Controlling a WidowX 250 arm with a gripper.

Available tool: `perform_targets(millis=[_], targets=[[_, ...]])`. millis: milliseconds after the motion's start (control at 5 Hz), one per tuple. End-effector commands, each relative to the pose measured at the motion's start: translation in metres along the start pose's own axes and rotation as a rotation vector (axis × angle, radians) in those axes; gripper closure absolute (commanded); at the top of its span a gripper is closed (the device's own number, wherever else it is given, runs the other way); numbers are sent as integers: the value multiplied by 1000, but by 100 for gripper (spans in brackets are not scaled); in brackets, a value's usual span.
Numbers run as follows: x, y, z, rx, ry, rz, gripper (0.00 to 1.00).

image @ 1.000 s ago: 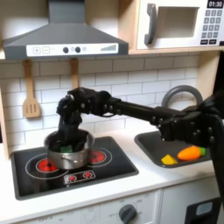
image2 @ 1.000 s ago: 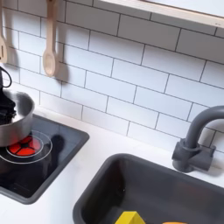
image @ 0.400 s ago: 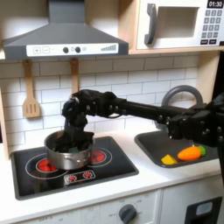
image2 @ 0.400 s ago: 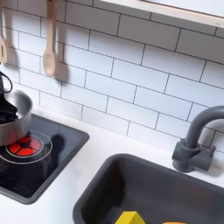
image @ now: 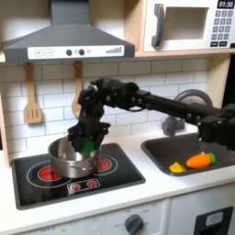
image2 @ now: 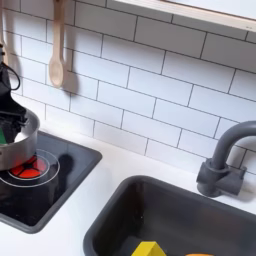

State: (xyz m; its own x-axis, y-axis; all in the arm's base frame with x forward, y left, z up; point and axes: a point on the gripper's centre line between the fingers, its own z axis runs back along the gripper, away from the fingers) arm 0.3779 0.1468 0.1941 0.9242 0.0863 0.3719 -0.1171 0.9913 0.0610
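Above steel pot (image: pixel 72 161) | fingers (image: pixel 87 140) closed on green object (image: pixel 88 144), lifted

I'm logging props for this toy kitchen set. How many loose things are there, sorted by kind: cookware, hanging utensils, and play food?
Cookware: 1, the silver pot
Hanging utensils: 2, a wooden spatula and a wooden spoon
Play food: 3, a green piece, a yellow piece, an orange carrot
Total: 6

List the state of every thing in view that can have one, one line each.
gripper: above the pot, shut on a green thing
green thing: held, lifted over the pot
pot: upright on the stove between the two burners
sink: holds an orange thing and a yellow thing
microwave: door closed
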Motion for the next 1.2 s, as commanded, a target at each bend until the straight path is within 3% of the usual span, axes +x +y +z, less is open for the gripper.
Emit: perform_targets(millis=[0, 400, 1000], targets=[[0, -20, 38, -7, -66, -45, 100], [-22, -46, 66, -52, -77, -40, 100], [-63, -61, 111, -89, -84, -77, 100]])
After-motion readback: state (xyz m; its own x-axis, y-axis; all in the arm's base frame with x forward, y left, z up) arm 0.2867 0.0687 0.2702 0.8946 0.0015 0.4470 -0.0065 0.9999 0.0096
